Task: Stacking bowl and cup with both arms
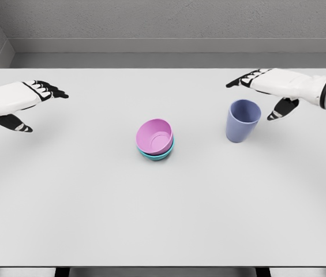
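Observation:
A pink bowl sits tilted inside a teal bowl near the middle of the white table. To their right a blue-violet cup stands upright. My right hand hovers just right of and behind the cup, fingers spread, thumb below, holding nothing. My left hand hangs over the table's left side, far from the bowls, also spread and empty.
A grey wall runs behind the table's far edge. The table's near edge lies along the bottom of the view.

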Motion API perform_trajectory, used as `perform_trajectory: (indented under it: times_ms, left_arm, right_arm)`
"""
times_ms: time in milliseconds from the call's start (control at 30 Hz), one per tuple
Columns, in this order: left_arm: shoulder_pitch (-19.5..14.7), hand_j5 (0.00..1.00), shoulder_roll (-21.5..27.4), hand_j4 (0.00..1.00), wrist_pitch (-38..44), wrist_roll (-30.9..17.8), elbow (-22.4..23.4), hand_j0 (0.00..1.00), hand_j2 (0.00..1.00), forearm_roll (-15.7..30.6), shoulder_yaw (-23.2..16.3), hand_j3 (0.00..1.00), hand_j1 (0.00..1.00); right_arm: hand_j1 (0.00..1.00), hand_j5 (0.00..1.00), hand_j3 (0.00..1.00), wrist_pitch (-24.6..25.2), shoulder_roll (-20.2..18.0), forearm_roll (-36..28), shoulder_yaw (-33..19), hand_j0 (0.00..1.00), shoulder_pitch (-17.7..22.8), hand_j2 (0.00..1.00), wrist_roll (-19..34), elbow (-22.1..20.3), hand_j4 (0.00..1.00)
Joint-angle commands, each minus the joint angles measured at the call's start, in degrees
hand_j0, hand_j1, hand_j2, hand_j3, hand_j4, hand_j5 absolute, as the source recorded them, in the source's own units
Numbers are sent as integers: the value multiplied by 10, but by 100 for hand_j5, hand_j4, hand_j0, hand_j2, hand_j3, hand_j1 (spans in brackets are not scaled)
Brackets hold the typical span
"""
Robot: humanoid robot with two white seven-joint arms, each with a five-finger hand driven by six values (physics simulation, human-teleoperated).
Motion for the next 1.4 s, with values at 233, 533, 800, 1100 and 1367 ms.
perform_trajectory:
  times_ms: [233,533,800,1100,1367]
  left_arm:
    - [1,100,-1,100,1,-2,0,100,100,1,-1,100,100]
    - [8,100,-1,100,1,-2,0,100,100,1,1,100,100]
    - [8,100,-1,100,1,-2,0,100,100,1,0,100,100]
    - [8,100,-2,100,1,-3,-1,100,100,1,-2,100,100]
    - [9,100,-2,100,1,-2,-1,100,100,1,-2,100,100]
  right_arm:
    - [100,100,100,0,18,-1,39,100,0,100,0,22,100]
    - [100,100,100,0,31,-2,75,100,-20,100,0,44,100]
    - [83,83,83,0,31,-7,75,83,-20,83,0,51,83]
    - [58,58,58,-1,30,-6,75,58,-20,58,0,49,58]
    - [57,57,57,0,30,-6,73,57,-20,57,0,44,57]
